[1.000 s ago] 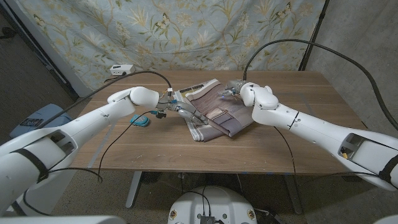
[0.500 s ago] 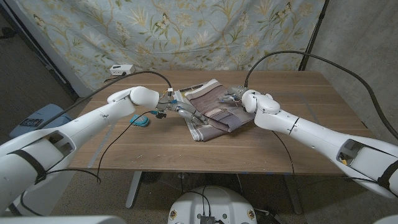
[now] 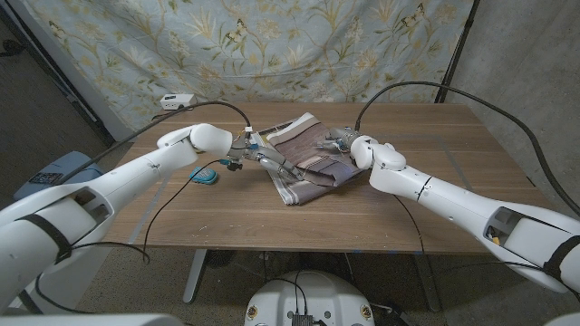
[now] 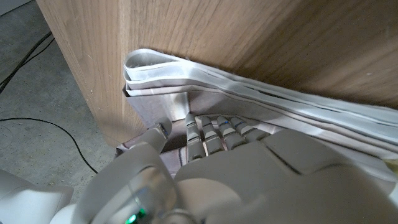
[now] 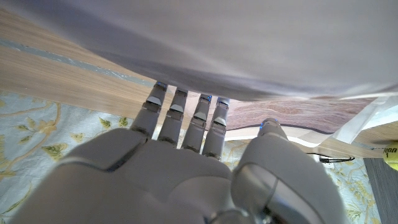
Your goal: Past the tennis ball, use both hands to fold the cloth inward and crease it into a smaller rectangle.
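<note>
1. The cloth [image 3: 304, 158], striped in brown and mauve with pale borders, lies at the middle of the wooden table [image 3: 453, 208], towards the far side. It is already a layered bundle rather than a single sheet.
2. The left wrist view shows several stacked layers with a rounded folded corner, so at least one inward fold looks done.
3. The left hand [image 3: 263, 159] rests on the cloth's left part, its fingers [image 4: 205, 134] straight and close together, pressing down on the top layer. I judge this to be pinning or creasing, not a grip; it seems to hold nothing.
4. The right hand [image 3: 340, 142] is at the cloth's right edge. In the right wrist view its fingers [image 5: 186, 118] reach under a raised sheet of cloth, with the thumb apart beside them. Whether the thumb pinches the cloth, I cannot tell.
5. That raised flap suggests the right side is mid-fold: it is lifted but not laid down.
6. The outline in the head view is skewed and rumpled, not a neat rectangle.
7. What looks left: lay the right flap inward, square the edges and press the crease.
8. The tennis ball [image 5: 388, 155] peeps in at the edge of the right wrist view, apart from the cloth.
9. A small teal object [image 3: 205, 174] lies near the left arm, off the cloth.
</note>
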Controlling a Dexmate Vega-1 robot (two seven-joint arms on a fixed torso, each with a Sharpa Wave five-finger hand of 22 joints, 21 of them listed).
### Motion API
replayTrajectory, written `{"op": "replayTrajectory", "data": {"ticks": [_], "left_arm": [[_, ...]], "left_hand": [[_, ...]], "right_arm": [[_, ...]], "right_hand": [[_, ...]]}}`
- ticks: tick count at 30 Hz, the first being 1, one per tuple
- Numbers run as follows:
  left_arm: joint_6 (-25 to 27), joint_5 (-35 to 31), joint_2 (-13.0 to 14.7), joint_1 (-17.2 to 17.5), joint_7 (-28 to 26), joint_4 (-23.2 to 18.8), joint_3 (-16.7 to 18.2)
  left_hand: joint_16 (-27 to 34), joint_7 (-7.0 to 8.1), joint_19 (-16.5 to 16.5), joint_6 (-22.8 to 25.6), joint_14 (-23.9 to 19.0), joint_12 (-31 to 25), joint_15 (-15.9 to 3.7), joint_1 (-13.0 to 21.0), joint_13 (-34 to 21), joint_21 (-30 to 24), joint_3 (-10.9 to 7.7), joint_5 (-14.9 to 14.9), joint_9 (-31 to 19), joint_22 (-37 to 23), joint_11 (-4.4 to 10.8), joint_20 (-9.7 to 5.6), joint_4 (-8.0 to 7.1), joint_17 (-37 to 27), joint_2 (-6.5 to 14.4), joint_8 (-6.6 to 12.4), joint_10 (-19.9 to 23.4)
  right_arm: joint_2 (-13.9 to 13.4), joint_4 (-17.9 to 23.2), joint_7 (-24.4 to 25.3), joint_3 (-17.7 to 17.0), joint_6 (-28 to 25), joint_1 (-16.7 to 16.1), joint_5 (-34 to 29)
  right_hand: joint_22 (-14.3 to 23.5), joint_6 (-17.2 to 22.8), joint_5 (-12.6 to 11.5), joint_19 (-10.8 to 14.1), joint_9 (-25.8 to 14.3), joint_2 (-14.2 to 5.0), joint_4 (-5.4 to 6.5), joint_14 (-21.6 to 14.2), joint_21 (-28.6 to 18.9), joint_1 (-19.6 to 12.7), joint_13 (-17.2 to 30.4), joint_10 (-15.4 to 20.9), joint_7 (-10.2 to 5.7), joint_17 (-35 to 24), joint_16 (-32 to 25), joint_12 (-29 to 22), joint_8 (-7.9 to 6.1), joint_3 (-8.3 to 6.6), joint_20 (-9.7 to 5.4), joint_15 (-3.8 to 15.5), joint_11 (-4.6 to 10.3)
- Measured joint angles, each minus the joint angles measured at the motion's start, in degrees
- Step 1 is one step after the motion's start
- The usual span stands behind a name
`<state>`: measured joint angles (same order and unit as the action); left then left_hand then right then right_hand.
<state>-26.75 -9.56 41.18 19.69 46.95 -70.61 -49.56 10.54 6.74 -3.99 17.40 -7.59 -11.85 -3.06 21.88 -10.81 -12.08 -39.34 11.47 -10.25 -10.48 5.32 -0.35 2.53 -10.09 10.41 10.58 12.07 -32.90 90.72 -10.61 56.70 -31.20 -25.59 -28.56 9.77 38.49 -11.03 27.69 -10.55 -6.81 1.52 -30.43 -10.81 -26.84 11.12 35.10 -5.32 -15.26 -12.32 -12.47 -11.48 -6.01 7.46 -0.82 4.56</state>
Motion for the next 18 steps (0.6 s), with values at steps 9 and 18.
{"op": "replayTrajectory", "data": {"ticks": [9, 18], "left_arm": [[-1.2, 0.0, -0.8, -0.5, -0.1, 1.7, -0.3], [-2.3, 0.1, -1.6, -0.8, -0.5, 3.0, -0.7]], "left_hand": [[0.2, 0.0, -0.2, 0.0, 0.0, 0.0, 0.0, 0.0, 0.0, 0.1, 0.0, 0.0, 0.0, 0.2, 0.0, -0.19, 0.0, 0.0, 0.0, 0.0, 0.0], [0.1, 0.0, -0.2, 0.0, 0.0, 0.0, -0.02, 0.0, 0.0, 0.6, 0.0, 0.0, 0.0, 0.3, 0.0, -0.17, 0.0, 0.1, 0.0, 0.0, 0.0]], "right_arm": [[-1.3, 4.4, -1.4, -0.1, -1.6, -0.3, -0.7], [-2.7, 10.3, -3.4, -0.9, -4.1, -0.8, -1.7]], "right_hand": [[-0.1, 0.0, 0.0, 0.0, 0.0, 0.0, 0.0, 0.0, 0.0, 0.0, 0.0, 0.2, 0.0, 0.3, 0.0, 0.1, 0.0, 0.0, 0.01, 0.01, 0.19], [0.1, 0.0, 0.0, 0.0, 0.0, 0.0, -0.25, 0.1, -0.2, 0.0, 0.0, 0.2, 0.0, 0.6, -0.1, 0.1, -0.01, -0.25, 0.0, -0.54, 0.2]]}}
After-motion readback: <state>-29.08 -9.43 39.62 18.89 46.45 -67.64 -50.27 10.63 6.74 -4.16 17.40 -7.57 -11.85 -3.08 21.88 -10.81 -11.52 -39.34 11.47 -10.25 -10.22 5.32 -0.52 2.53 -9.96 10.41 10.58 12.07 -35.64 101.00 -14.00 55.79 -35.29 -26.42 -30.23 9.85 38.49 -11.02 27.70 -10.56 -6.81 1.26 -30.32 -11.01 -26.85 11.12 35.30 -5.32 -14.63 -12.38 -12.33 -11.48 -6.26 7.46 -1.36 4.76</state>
